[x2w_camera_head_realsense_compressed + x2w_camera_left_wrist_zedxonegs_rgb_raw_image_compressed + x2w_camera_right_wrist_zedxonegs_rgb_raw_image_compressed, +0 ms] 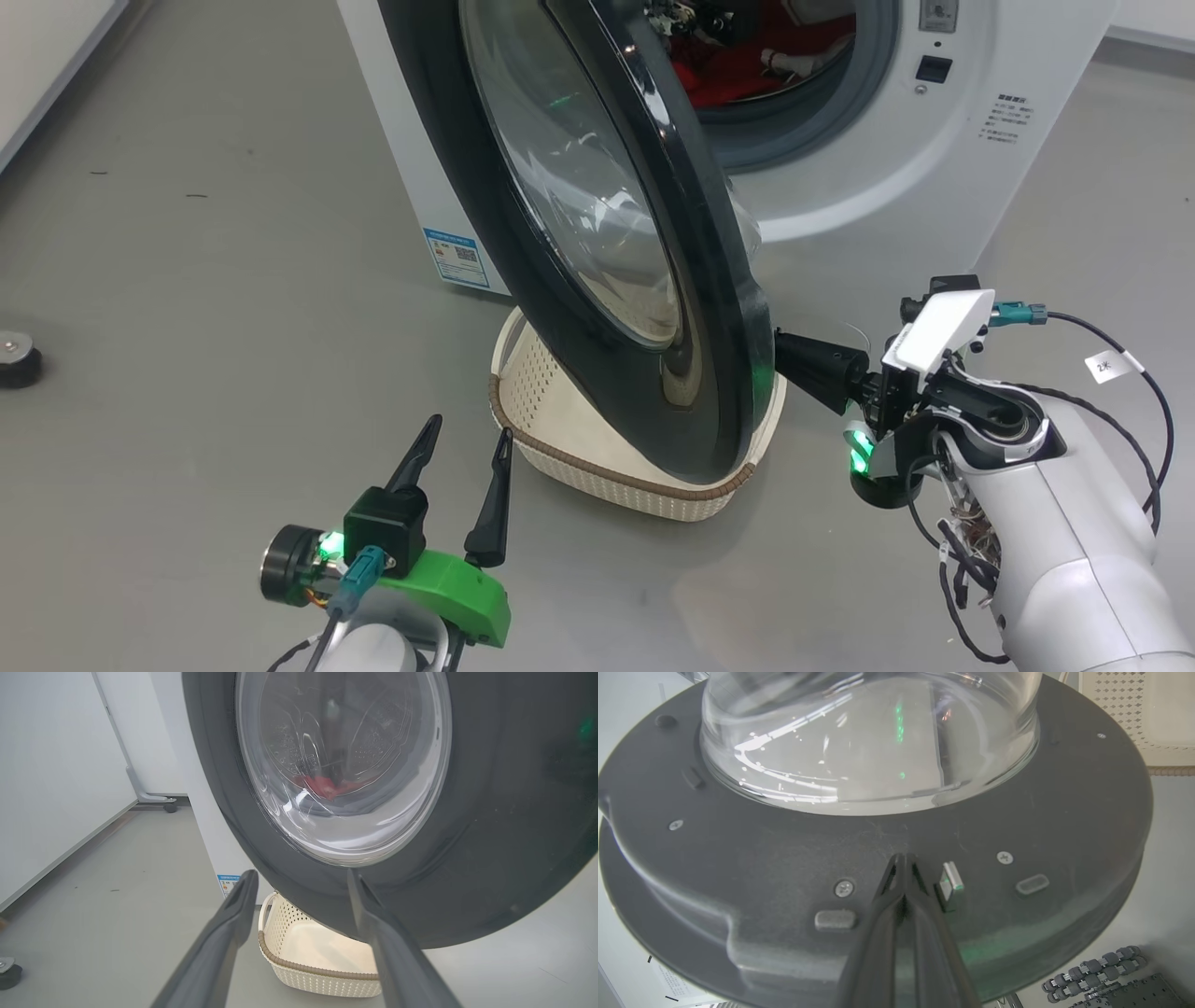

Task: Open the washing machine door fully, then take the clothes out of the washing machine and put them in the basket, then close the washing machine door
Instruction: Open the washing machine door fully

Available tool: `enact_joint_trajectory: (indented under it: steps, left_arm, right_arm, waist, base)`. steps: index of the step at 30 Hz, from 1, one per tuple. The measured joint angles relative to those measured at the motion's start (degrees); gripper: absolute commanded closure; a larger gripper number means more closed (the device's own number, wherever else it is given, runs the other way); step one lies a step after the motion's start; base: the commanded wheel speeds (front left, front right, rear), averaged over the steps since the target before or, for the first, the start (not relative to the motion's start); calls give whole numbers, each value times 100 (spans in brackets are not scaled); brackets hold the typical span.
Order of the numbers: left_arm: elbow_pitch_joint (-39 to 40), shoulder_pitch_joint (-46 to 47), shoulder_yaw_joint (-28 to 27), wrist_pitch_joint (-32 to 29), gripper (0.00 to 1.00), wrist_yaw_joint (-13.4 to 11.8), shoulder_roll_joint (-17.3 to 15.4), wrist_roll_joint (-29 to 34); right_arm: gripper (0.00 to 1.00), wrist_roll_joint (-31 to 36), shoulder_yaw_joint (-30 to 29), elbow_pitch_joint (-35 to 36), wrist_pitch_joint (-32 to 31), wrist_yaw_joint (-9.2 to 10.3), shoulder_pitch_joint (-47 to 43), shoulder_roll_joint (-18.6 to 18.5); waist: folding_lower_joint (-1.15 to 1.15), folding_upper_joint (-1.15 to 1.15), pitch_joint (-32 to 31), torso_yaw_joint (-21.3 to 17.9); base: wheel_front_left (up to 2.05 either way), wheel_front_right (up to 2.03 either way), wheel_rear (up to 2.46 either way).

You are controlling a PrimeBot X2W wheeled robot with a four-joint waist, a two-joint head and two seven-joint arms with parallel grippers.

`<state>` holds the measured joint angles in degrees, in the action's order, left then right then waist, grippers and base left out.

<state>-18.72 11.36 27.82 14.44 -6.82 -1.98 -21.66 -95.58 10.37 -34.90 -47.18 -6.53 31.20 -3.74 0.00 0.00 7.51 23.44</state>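
Observation:
The washing machine door (597,233), glossy black with a bulging glass window, stands partly open in front of the white washing machine (868,187). Red clothes (738,65) lie in the drum and show through the glass (327,786). The cream basket (579,467) sits on the floor under the door's lower edge. My right gripper (784,355) is shut, empty, its tips (903,858) pressed against the door's inner face (784,858) beside the latch (950,884). My left gripper (467,431) is open and empty, near the basket (317,970) and short of the door's outer face (490,812).
A black round foot (17,359) sits on the grey floor at the far left. In the left wrist view a white wall panel on a wheeled base (168,807) stands to the left of the machine. The floor near my right arm is bare.

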Motion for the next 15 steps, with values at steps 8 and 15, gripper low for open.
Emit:
enact_joint_trajectory:
  steps: [8,15]
  left_arm:
    - [-33,-20,-4,0,0,-1,-13,0]
    - [-37,-22,-4,0,0,-1,-16,0]
  right_arm:
    - [100,-385,401,243,121,-13,-259,-5]
    - [100,-639,816,455,296,-40,-390,-4]
  waist:
    - [0,0,-101,230]
    - [0,0,-149,444]
  base:
    - [0,0,0]
    - [0,0,0]
